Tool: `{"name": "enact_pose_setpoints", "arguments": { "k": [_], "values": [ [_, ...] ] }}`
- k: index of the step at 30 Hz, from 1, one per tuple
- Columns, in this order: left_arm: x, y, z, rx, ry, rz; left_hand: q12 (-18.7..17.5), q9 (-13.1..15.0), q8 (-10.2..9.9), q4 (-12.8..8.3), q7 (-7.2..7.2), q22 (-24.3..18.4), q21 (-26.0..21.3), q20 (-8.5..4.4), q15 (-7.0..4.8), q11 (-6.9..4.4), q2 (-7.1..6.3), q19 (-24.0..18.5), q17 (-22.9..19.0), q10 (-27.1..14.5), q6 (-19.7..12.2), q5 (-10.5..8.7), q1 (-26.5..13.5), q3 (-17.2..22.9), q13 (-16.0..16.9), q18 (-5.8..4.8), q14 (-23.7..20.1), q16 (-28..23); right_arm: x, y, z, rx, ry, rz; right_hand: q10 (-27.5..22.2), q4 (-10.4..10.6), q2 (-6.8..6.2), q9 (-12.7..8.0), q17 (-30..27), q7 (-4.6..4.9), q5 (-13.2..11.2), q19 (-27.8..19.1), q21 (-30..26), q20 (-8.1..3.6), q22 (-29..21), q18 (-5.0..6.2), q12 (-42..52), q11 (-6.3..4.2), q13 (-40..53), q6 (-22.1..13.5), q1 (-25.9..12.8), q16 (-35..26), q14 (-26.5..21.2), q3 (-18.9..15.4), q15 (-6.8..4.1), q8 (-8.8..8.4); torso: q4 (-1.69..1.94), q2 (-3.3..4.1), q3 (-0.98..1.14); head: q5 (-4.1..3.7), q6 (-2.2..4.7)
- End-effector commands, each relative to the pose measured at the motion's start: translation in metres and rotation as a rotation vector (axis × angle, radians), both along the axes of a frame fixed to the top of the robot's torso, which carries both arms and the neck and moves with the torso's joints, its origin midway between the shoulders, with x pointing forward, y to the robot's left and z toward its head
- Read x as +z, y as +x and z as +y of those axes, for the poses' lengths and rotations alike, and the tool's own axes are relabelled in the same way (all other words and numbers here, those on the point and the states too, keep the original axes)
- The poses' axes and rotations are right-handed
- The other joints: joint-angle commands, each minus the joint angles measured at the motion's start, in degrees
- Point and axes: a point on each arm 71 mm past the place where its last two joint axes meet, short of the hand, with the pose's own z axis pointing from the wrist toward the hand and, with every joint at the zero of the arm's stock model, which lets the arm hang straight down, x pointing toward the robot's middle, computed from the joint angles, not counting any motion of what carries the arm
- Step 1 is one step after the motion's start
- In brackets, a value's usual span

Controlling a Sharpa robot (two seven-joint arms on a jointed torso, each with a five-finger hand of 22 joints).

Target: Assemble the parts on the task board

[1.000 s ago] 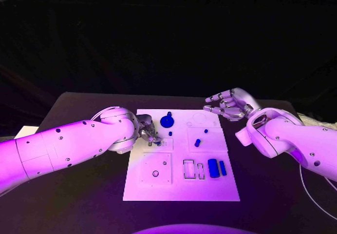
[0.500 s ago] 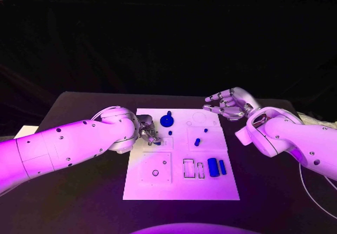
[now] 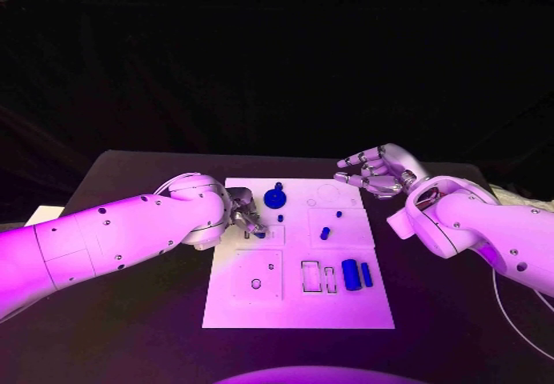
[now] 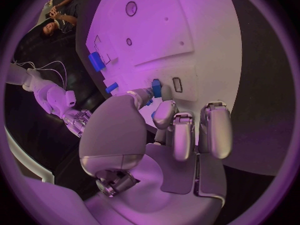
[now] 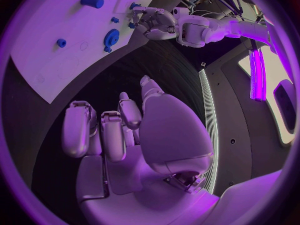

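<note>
The white task board (image 3: 295, 308) lies mid-table. My left hand (image 3: 245, 214) is low over the board's left side, and its thumb and a finger pinch a small blue part (image 4: 156, 89) beside a small rectangular slot (image 4: 177, 84). A round blue disc part (image 3: 274, 198) lies just beyond that hand. Small blue pegs (image 3: 324, 234) lie mid-board, and two blue blocks (image 3: 350, 274) lie beside empty slots (image 3: 310, 277). My right hand (image 3: 375, 172) hovers off the board's far right corner, fingers loosely apart and holding nothing. The right wrist view shows the disc (image 5: 111, 36) and my left hand (image 5: 153, 22).
The black table (image 3: 138, 320) surrounds the board, with bare room in front and on both sides. A pale object (image 3: 44, 214) sits at the table's left edge. My left forearm (image 3: 115, 240) crosses the table left of the board.
</note>
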Motion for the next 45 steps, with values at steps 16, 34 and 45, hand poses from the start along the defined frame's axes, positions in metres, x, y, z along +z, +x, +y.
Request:
{"name": "enact_pose_setpoints", "arguments": {
  "k": [16, 34, 45],
  "values": [
    [-0.0107, -0.0014, -0.0063, -0.039, 0.072, 0.116, 0.74, -0.74, -1.24, -6.16, -0.96, 4.93, -0.43, -0.28, -0.58, -0.48, 0.35, 1.01, 15.09, 0.62, 2.61, -0.21, -2.94, 2.72, 0.95, -0.36, 6.01, 0.17, -0.0007, -0.0006, 0.0027, 0.024, -0.011, 0.003, -0.44, -0.12, 0.53, 0.07, 6.65, 0.03, 0.42, -0.64, -0.72, 0.03, -0.83, 0.32, -0.37, 0.05, -0.20, -0.24, 0.21, -0.49, 4.03, -0.40, 0.23, 0.21, 0.01, 0.03, -0.03, 0.26, 0.15],
    [-0.0070, 0.0016, -0.0095, -0.025, 0.058, 0.082, 1.55, -0.86, -1.78, -3.87, -1.38, 5.30, -0.36, -0.55, -0.85, -0.82, 0.89, 1.27, 15.09, 1.59, 4.56, -0.09, -7.14, -1.09, 2.16, -0.43, 6.01, 0.17, -0.0013, -0.0001, 0.0034, 0.026, -0.012, 0.006, -0.64, -0.27, 0.67, 0.06, 6.45, 0.04, 1.38, -0.83, -0.98, 0.03, -1.21, 0.39, -0.57, 0.06, -0.43, -0.27, 0.55, -0.66, 3.97, -0.63, 0.22, 0.20, 0.04, 0.05, -0.09, 0.06, -0.33],
    [-0.0056, 0.0009, -0.0118, -0.035, 0.058, 0.083, 1.85, -0.79, -1.78, -3.45, -1.53, 5.44, -0.30, -0.61, -0.91, -0.93, 0.57, 1.35, 15.09, 1.89, 4.98, -0.08, -7.91, -2.15, 2.55, -0.46, 6.01, 0.17, -0.0015, 0.0000, 0.0035, 0.028, -0.013, 0.008, -0.75, -0.26, 0.70, 0.06, 6.45, 0.04, 1.59, -0.95, -1.14, 0.03, -1.47, 0.44, -0.74, 0.06, -0.57, -0.28, 0.58, -0.67, 3.97, -0.69, 0.22, 0.20, 0.05, 0.00, -0.05, -0.05, -0.62]
  ]
}}
